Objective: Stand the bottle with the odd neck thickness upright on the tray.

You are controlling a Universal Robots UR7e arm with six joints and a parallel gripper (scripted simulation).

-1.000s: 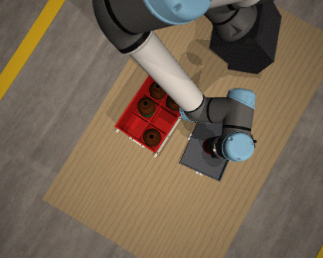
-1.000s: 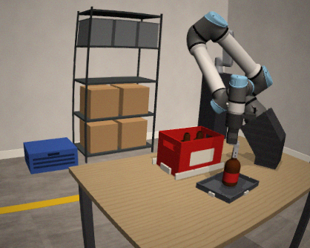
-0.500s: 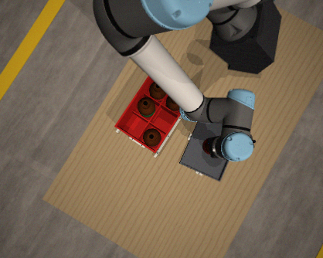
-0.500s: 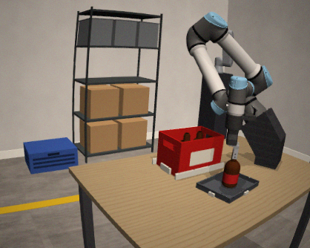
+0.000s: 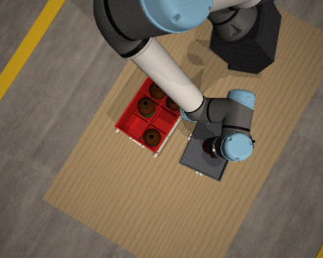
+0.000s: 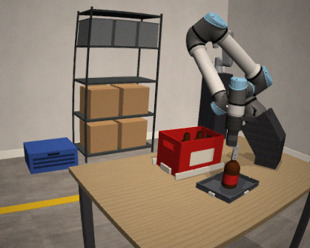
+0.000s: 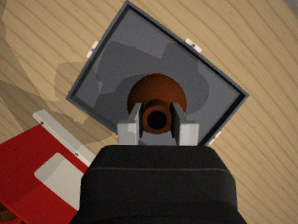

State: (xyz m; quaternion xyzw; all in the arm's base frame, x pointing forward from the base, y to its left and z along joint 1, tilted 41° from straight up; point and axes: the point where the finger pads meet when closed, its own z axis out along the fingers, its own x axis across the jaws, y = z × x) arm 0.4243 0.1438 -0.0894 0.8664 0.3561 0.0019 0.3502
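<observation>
A brown bottle with a red label (image 6: 231, 174) stands upright on the dark grey tray (image 6: 228, 189), to the right of the red crate (image 6: 190, 151). My gripper (image 7: 156, 113) is shut on this bottle's neck just below the opening, straight above it; it also shows in the side view (image 6: 234, 153). In the wrist view the bottle (image 7: 156, 106) sits near the middle of the tray. From above, the crate (image 5: 148, 118) holds several brown bottles (image 5: 146, 106), one partly hidden by my arm. The tray (image 5: 204, 152) is partly covered by my wrist.
The crate and tray stand side by side, a small gap apart, on the wooden table. The black robot base (image 6: 265, 137) is behind the tray. A metal shelf with cardboard boxes (image 6: 114, 85) and a blue box (image 6: 50, 154) stand off the table at the back.
</observation>
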